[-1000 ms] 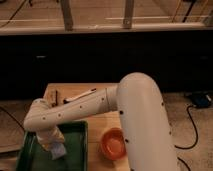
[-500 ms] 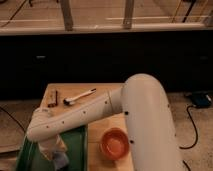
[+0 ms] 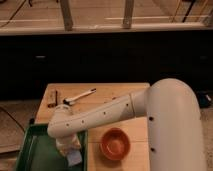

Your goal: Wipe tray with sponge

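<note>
The robot's white, hole-dotted arm (image 3: 100, 117) sweeps down from its bulky upper segment on the right and reaches across the light wooden table (image 3: 125, 95) toward the front left corner. There sits the dark green shallow rectangular tray with the raised rim (image 3: 31, 150), and its left rim appears to reach out past the table's left edge.

The gripper (image 3: 69, 149) is down inside the tray, close to the right rim, pointing at the tray floor. Right at its tip is the small pale blue-white rectangular sponge (image 3: 74, 159), touching the gripper and low on the tray floor near the front right part of the tray. Whether the gripper is clamped on the sponge or only pressing on it from above, I cannot tell; the wrist hides the grip.

Just beside the tray's right rim stands the round orange bowl (image 3: 115, 143), upright on the table near the front edge and apart from the gripper. Toward the back of the table lies a slim white-handled tool with a dark tip (image 3: 80, 96), angled across the boards, and near the back left corner lies a small dark object (image 3: 54, 100), too small to tell what it is.

Behind the table runs a long dark wall (image 3: 110, 55) with a pale framed floor area above it.
</note>
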Available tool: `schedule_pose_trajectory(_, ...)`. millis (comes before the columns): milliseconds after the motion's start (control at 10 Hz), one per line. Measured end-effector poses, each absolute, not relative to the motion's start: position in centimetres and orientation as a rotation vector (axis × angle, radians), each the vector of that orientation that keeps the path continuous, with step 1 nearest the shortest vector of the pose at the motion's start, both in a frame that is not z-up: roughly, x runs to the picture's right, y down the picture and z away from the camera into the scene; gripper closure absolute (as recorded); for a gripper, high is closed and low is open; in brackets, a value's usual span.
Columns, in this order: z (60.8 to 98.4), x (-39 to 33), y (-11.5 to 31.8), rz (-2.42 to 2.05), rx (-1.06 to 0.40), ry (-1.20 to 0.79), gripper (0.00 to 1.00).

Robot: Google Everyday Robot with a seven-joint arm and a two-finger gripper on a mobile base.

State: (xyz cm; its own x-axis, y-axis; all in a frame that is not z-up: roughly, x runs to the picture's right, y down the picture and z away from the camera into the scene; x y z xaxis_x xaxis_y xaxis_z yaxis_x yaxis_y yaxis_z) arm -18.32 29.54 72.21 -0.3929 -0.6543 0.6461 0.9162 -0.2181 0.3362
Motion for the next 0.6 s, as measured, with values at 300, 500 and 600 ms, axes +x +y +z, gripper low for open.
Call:
schedule_pose_trajectory(300,73.2,-21.2,26.9,-1.853,-0.414,-0.849,1.00)
schedule_pose_trajectory(500,73.2,-24.6,26.0,-1.928,-0.389,-0.889,1.00)
schedule_pose_trajectory(600,72.9,-25.9,26.2,-1.963,-0.381,-0.908,1.00)
